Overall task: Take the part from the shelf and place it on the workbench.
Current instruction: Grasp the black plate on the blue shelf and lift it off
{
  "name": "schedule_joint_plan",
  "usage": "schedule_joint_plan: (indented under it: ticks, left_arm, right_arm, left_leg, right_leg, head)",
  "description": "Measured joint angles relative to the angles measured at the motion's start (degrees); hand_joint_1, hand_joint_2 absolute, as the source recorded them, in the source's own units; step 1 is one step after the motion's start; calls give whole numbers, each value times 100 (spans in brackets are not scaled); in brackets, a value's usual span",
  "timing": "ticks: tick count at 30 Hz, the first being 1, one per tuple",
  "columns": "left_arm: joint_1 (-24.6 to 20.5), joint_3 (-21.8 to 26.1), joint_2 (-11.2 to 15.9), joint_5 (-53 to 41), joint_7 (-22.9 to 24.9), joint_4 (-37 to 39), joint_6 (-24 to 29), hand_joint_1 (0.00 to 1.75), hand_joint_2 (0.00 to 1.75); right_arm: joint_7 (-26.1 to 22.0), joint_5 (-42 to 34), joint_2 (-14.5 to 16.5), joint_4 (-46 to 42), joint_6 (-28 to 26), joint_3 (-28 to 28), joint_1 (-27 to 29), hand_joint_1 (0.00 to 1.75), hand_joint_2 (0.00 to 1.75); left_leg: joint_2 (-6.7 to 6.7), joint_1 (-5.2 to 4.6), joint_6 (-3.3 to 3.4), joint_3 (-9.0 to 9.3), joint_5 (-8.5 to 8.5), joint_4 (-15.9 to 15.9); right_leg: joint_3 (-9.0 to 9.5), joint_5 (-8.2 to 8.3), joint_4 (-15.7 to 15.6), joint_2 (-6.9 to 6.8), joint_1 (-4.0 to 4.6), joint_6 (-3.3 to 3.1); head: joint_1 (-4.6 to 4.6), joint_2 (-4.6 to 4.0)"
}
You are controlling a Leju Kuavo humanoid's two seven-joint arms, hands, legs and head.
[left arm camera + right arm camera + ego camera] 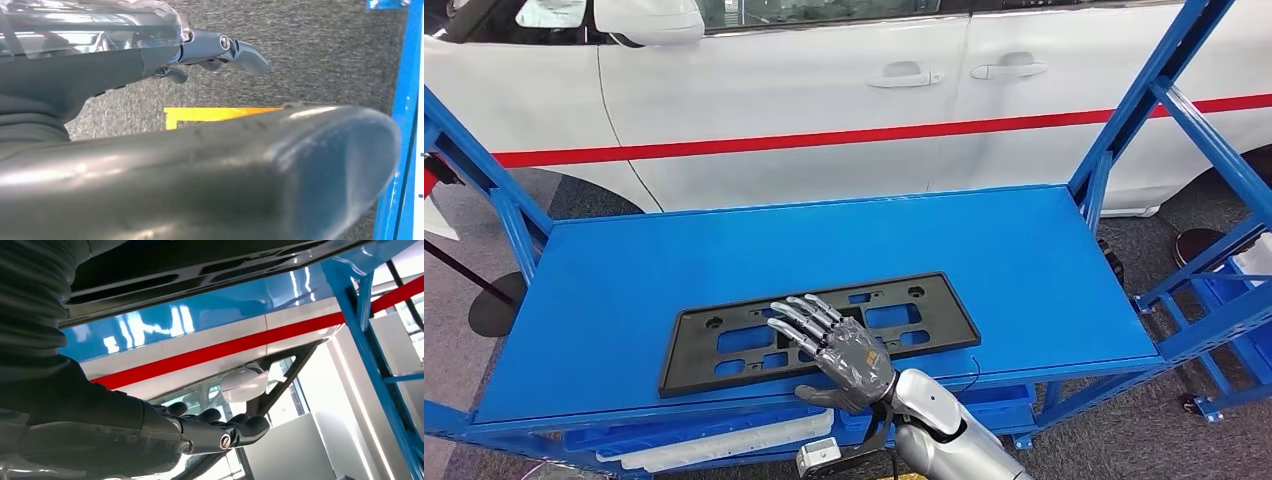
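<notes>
I have the right hand (844,348) out over the near edge of the blue shelf (1044,270), palm down, its fingers (804,318) straight and spread across the middle of the black frame (724,345), a flat slotted plate like a licence-plate holder. The frame lies flat on the near half of the shelf, slightly left of centre, its long side roughly parallel to the near edge, which I judge leaves it easy to reach from where I stand. The hand is released; it holds nothing, and whether the fingertips touch the frame or float just above it I cannot tell from the head view. The thumb (819,396) sits at the frame's near rim, toward the shelf edge, and I read that as the setup for a pinch: fingers on top, thumb under the near lip, since a thin flat part offers nothing else to grab. The right wrist view looks along the hand toward the white car (824,90) with the red stripe beyond the shelf. My left hand (220,47) hangs low over grey carpet beside a blue upright, fingers loosely extended, holding nothing. The workbench is visible to me here.
</notes>
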Motion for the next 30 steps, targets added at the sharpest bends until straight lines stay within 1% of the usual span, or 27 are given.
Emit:
schedule_joint_plan:
  ticks: [1, 3, 4, 5, 6, 8, 9, 10, 11, 12, 13, 14, 15, 16, 17, 18, 19, 20, 21, 23, 24, 25, 26, 27, 28, 29, 30]
  left_arm:
    - [2, 0, 1, -7, -7, 0, -2, 0, 0]
    - [14, 0, -1, -21, -9, 0, -3, 0, 0]
    - [19, 0, -3, -29, -9, 0, -2, 0, 0]
    - [19, 1, -5, -33, -9, 0, -1, 0, 0]
    - [13, 1, -7, -37, -10, 0, 0, 0, 0]
    - [7, 4, -4, -37, -13, 0, 3, 0, 0]
    - [8, 5, -4, -37, -13, 0, 3, 0, 0]
    - [10, 6, -3, -37, -13, 0, 3, 0, 0]
    - [13, 7, -3, -37, -13, 0, 3, 0, 0]
    - [14, 7, -5, -37, -12, 0, 3, 0, 0]
    - [14, 7, -8, -37, -13, 0, 3, 0, 0]
    - [13, 7, -13, -37, -13, 0, 3, 0, 0]
    - [11, 7, -18, -37, -14, 0, 3, 0, 0]
    - [9, 8, -21, -37, -14, 0, 5, 0, 0]
    - [8, 9, -22, -37, -14, 0, 9, 0, 0]
    - [7, 10, -22, -36, -14, 0, 13, 0, 0]
    - [7, 12, -20, -31, -15, 0, 21, 0, 0]
    - [7, 15, -19, -26, -17, 0, 31, 0, 0]
    - [6, 17, -19, -21, -22, 0, 38, 0, 0]
    - [10, 20, -19, -19, -32, 0, 47, 0, 0]
    - [15, 20, -19, -25, -37, 0, 47, 0, 0]
    - [21, 21, -17, -30, -38, 0, 47, 0, 0]
    - [25, 22, -13, -34, -40, 0, 47, 0, 0]
    - [25, 23, -8, -37, -40, 0, 47, 0, 0]
    - [22, 24, -1, -37, -41, 0, 47, 0, 0]
    - [15, 24, 5, -37, -43, 1, 47, 0, 0]
    - [7, 24, 8, -36, -45, 1, 47, 0, 0]
  right_arm:
    - [33, 33, 37, 80, -40, 20, -39, 0, 175]
    - [67, 79, 113, 225, -132, 44, -93, 0, 175]
    - [75, 96, 158, 289, -180, 52, -119, 0, 175]
    - [93, 119, 200, 342, -223, 58, -148, 0, 175]
    - [121, 156, 243, 390, -261, 62, -179, 0, 175]
    - [174, 240, 314, 477, -320, 70, -221, 0, 175]
    - [194, 271, 343, 523, -336, 77, -230, 0, 175]
    - [206, 285, 364, 560, -343, 85, -232, 0, 175]
    - [217, 290, 382, 592, -345, 92, -239, 0, 175]
    - [227, 292, 403, 619, -346, 98, -252, 0, 175]
    - [232, 304, 422, 640, -350, 101, -272, 0, 175]
    - [236, 335, 443, 658, -357, 106, -297, 0, 175]
    - [244, 385, 462, 676, -366, 113, -319, 0, 175]
    - [262, 461, 478, 695, -381, 125, -336, 0, 175]
    - [297, 562, 494, 721, -402, 140, -348, 0, 175]
    - [339, 667, 511, 751, -425, 154, -358, 0, 175]
    - [387, 776, 531, 786, -452, 168, -374, 0, 175]
    - [438, 888, 553, 828, -482, 182, -399, 0, 175]
    - [495, 1011, 577, 878, -517, 197, -429, 0, 175]
    - [650, 1325, 608, 1008, -594, 237, -492, 0, 175]
    - [742, 1505, 615, 1084, -630, 257, -515, 0, 175]
    - [839, 1689, 616, 1157, -653, 277, -537, 0, 175]
    - [942, 1885, 616, 1227, -667, 297, -562, 0, 175]
    - [1042, 2073, 616, 1285, -673, 317, -593, 0, 175]
    - [1145, 2269, 616, 1345, -674, 335, -629, 0, 175]
    - [1238, 2438, 616, 1405, -673, 349, -671, 0, 175]
    - [1324, 2587, 616, 1470, -672, 359, -713, 0, 175]
  left_leg:
    - [-6, -9, 28, 25, -8, -70]
    - [-16, -12, 91, 17, 12, -89]
    - [-16, -8, 126, 21, 25, -108]
    - [-13, 0, 158, 25, 40, -126]
    - [-10, 9, 186, 25, 52, -144]
    - [-9, 2, 209, 11, 57, -146]
    - [-10, -1, 211, 8, 57, -145]
    - [-14, -2, 211, 10, 56, -144]
    - [-18, -3, 210, 16, 55, -144]
    - [-23, -3, 205, 28, 52, -144]
    - [-27, -4, 198, 37, 48, -145]
    - [-28, -13, 181, 36, 43, -139]
    - [-29, -17, 158, 28, 41, -135]
    - [-28, -19, 130, 14, 42, -133]
    - [-27, -21, 95, 5, 47, -137]
    - [-26, -20, 61, 7, 49, -146]
    - [-24, -17, 30, 4, 25, -122]
    - [-21, -16, 4, -30, -46, -26]
    - [-19, -13, -17, -122, -184, 196]
    - [-16, 0, -46, -453, -550, 923]
    - [-16, 4, -62, -621, -681, 1278]
    - [-15, 7, -73, -712, -706, 1462]
    - [-14, 9, -79, -708, -628, 1446]
    - [-12, 11, -78, -583, -445, 1179]
    - [-8, 14, -72, -391, -237, 771]
    - [-4, 11, -59, -209, -96, 392]
    - [-6, 9, -33, -79, -3, 106]
  right_leg:
    - [-12, -4, 12, 1, 11, 26]
    - [-24, -7, 17, 1, 9, 76]
    - [-40, -50, 62, 2, 2, 103]
    - [-91, -142, 182, 4, -7, 131]
    - [-211, -306, 449, 5, -17, 158]
    - [-581, -677, 1238, 5, -36, 193]
    - [-747, -784, 1578, 4, -41, 202]
    - [-817, -769, 1708, 4, -42, 202]
    - [-773, -644, 1604, 4, -42, 193]
    - [-625, -436, 1281, 4, -39, 174]
    - [-423, -224, 843, 5, -33, 142]
    - [-240, -74, 443, 5, -16, 107]
    - [-118, 13, 164, 5, 1, 76]
    - [-67, 30, 30, 7, 18, 52]
    - [-66, 22, 8, 9, 34, 37]
    - [-67, 35, -6, 12, 24, 15]
    - [-55, 51, -35, 11, 12, -10]
    - [-39, 66, -63, 7, -3, -41]
    - [-24, 78, -89, 0, -18, -68]
    - [-16, 76, -94, -16, -11, -99]
    - [-16, 71, -88, -21, -4, -106]
    - [-16, 66, -80, -24, 0, -109]
    - [-15, 60, -69, -23, 2, -109]
    - [-11, 50, -55, -20, 0, -102]
    - [-8, 35, -36, -15, -2, -87]
    - [-15, 19, -12, -10, 8, -66]
    - [-29, 7, 12, -5, 20, -42]
  head:
    - [1, 0]
    - [0, 0]
    - [0, 0]
    - [0, 0]
    - [0, 0]
    - [1, 0]
    - [1, 0]
    - [1, 0]
    - [1, 0]
    - [1, 0]
    - [1, 0]
    - [1, 0]
    - [0, 0]
    - [0, 0]
    - [0, 0]
    - [-1, 0]
    - [0, 0]
    - [-1, 0]
    - [-1, 0]
    - [-1, 0]
    - [-1, 0]
    - [-1, 0]
    - [-2, 0]
    - [-2, 0]
    - [-1, 0]
    - [-1, 0]
    - [-1, 0]
